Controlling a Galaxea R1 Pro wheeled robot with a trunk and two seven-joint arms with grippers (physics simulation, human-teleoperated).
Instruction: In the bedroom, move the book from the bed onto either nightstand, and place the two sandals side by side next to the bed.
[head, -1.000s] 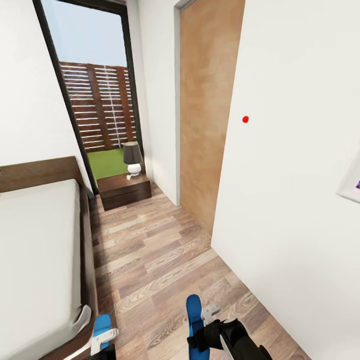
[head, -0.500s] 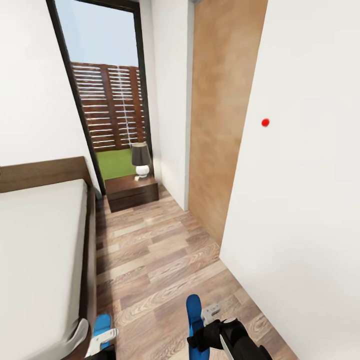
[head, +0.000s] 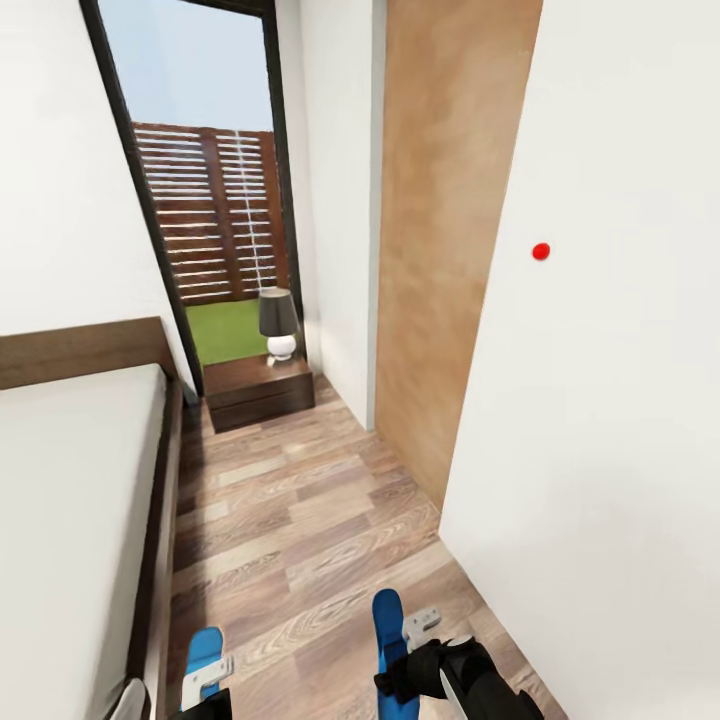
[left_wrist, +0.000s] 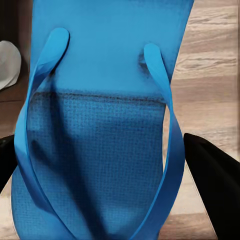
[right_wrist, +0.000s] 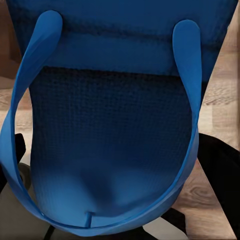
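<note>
Sandals (head: 388, 632) same in tools; view swung slightly left, bed (head: 70, 520) about as wide.

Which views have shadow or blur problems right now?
Head view: sharp and evenly lit, with daylight through the window. Left wrist view: left sandal close up, shaded across its lower half. Right wrist view: right sandal darker still, its weave still legible.

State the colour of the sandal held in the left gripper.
Bright blue, sole and straps alike; the sandal shows best in the left wrist view.
</note>
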